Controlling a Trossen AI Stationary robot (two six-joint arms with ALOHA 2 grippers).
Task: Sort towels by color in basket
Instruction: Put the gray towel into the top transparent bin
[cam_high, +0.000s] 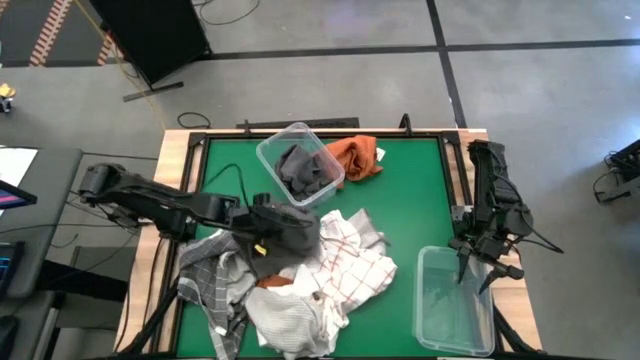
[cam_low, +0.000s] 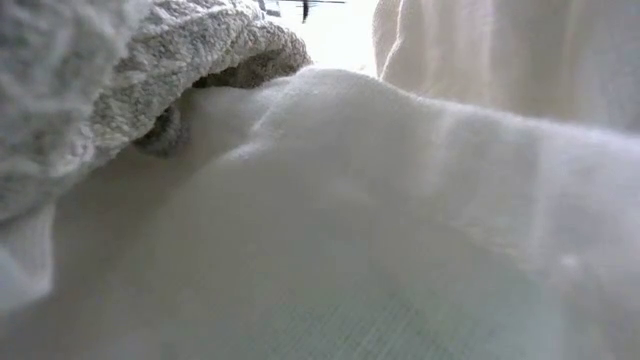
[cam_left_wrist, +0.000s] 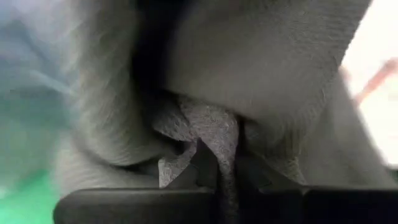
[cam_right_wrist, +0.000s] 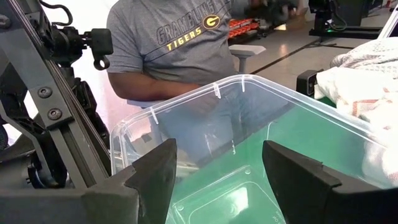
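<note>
The left gripper (cam_high: 272, 238) is rising off the towel pile at the near-centre of the table (cam_high: 410, 200), jaws closed on a fold of the dark grey towel (cam_high: 285, 240); the left wrist view shows grey cloth pinched between its fingers (cam_left_wrist: 214, 165). The step in hand is the pick of that towel, grasp made, lift just begun.

The pile around it holds the plaid towel (cam_high: 205, 270) on the left, the white towel with red grid (cam_high: 350, 260) on the right, and the plain white towel (cam_high: 285, 320) nearest the front edge. A small patch of orange (cam_high: 272, 283) shows under the dark grey towel; it is probably cloth, but the view is too poor to say.

At the far side, a clear bin (cam_high: 298, 160) already holds dark cloth, and the orange towel (cam_high: 355, 158) lies just beside it on the table. A second clear bin (cam_high: 455, 300) stands at the front right, apparently empty.

The right gripper (cam_high: 490, 262) waits just above that second bin's far rim, jaws wide, holding nothing.

Judgement: the present move calls for a straight lift to free the dark grey towel from its neighbours, then a carry to the far bin with the like-coloured cloth. Risk: a neighbouring towel drags along.
</note>
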